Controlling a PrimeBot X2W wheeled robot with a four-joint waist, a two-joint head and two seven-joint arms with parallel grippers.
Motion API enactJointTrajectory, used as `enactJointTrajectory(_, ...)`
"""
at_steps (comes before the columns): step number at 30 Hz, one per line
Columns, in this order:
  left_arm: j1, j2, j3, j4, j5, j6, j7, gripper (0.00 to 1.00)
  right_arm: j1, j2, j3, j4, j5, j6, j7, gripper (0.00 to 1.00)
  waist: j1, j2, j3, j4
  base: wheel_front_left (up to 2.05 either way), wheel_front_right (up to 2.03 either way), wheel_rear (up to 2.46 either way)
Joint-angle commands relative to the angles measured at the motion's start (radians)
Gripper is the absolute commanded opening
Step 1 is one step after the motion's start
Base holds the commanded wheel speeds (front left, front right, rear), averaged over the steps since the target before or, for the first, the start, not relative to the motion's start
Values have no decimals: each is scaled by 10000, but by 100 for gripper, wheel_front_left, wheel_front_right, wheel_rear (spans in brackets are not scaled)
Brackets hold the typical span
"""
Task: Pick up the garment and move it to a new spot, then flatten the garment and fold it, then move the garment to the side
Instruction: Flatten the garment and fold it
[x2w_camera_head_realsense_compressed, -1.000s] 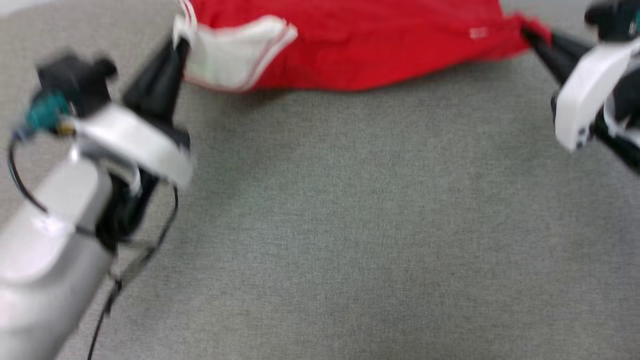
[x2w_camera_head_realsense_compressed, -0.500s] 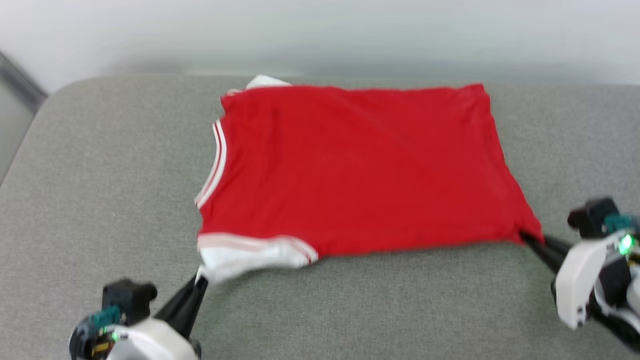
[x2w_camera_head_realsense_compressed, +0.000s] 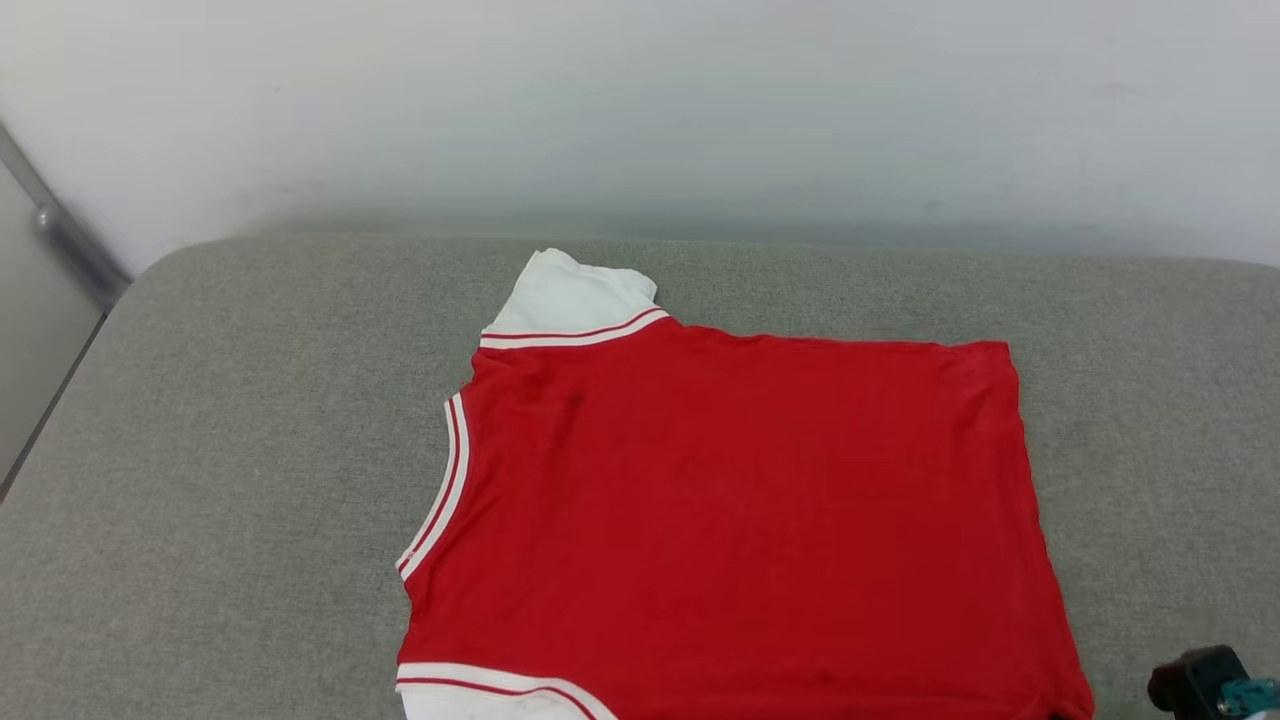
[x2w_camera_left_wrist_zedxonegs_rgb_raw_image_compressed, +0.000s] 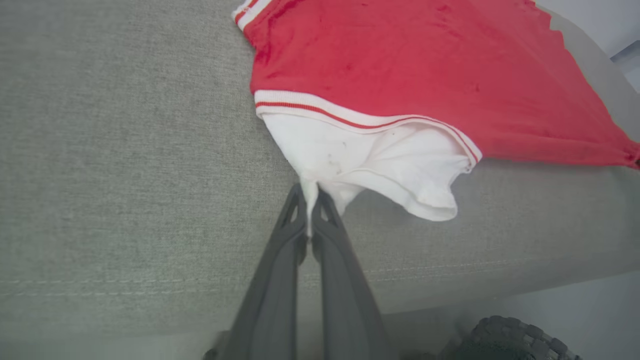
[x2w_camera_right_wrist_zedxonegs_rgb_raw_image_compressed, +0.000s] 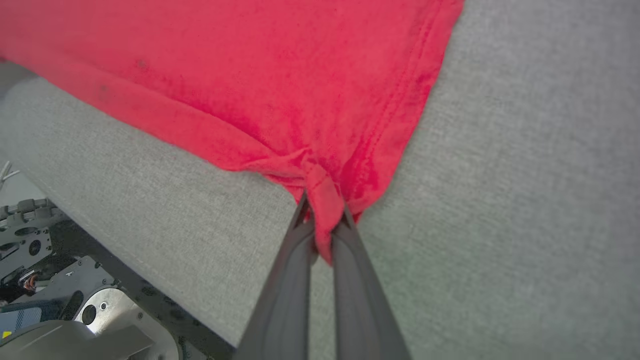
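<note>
Now the garment (x2w_camera_head_realsense_compressed: 740, 520) lies flat on the grey cushion (x2w_camera_head_realsense_compressed: 250, 450). Left claw (x2w_camera_left_wrist_zedxonegs_rgb_raw_image_compressed: 311, 194) pinches its white sleeve (x2w_camera_left_wrist_zedxonegs_rgb_raw_image_compressed: 380, 160), right claw (x2w_camera_right_wrist_zedxonegs_rgb_raw_image_compressed: 323, 212) its red corner (x2w_camera_right_wrist_zedxonegs_rgb_raw_image_compressed: 325, 192). Folding and moving aside remain.

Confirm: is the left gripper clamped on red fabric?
No: in the left wrist view, the left gripper pinches the white sleeve of the garment, not its red body.
</note>
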Motion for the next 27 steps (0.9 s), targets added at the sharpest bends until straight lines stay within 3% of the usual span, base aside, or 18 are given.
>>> enactJointTrajectory(1,107,24,44,-35,-42,60,-39,0,160,33,-175,-89,-83,-7,43,0,3,0,-2,-11,0,0,0)
enactJointTrajectory(6,109,108,119,-172,133,65,-95,0,1149,360,-1417,-933,-582,-7,744,0,3,0,106,-39,0,0,0)
enactJointTrajectory(12,-1181,184,234,-85,865,-192,-8,0,1034,793,-2491,-1741,-1063,-7,1541,0,3,0,444,29,0,0,0)
enactJointTrajectory(27,-5913,-520,156,1548,2229,-1759,1117,0,-1450,668,-2924,-2394,-1079,-7,2718,0,3,0,2032,-205,0,0,0)
